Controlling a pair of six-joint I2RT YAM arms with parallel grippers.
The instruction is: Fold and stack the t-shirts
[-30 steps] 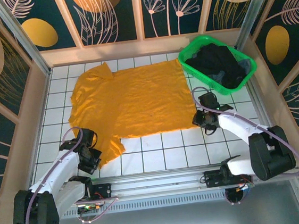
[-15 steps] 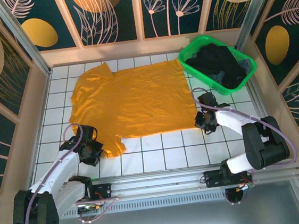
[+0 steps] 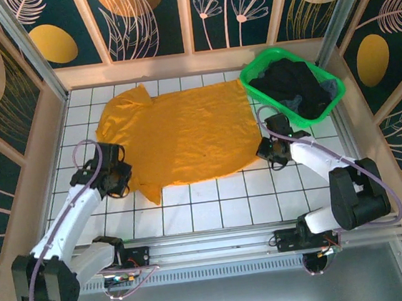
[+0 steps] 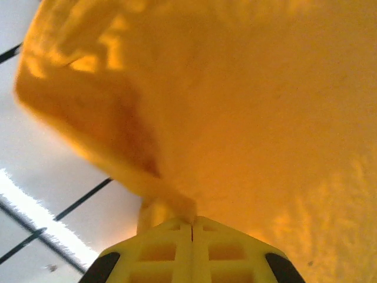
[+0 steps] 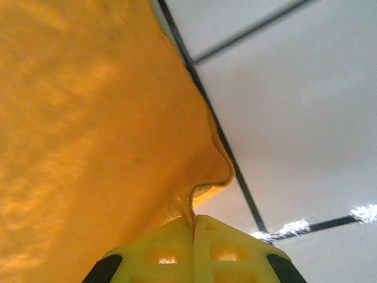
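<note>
Left claw (image 3: 115, 179) carried farther up the counter (image 3: 214, 208), near sleeve of the mustard t-shirt (image 3: 185, 134) pinched tight, right claw (image 3: 272, 152) clamped on its near-right hem corner

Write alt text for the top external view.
A mustard t-shirt lies spread on a tiled table, its near edge pinched by left pincer at the sleeve and right pincer at the hem corner. A green basket of dark shirts sits back right.

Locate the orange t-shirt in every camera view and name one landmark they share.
Top external: orange t-shirt spread flat across the middle of the table.
Left wrist: covers the upper right.
Right wrist: covers the left half.
Shared landmark: white gridded tabletop.
</note>
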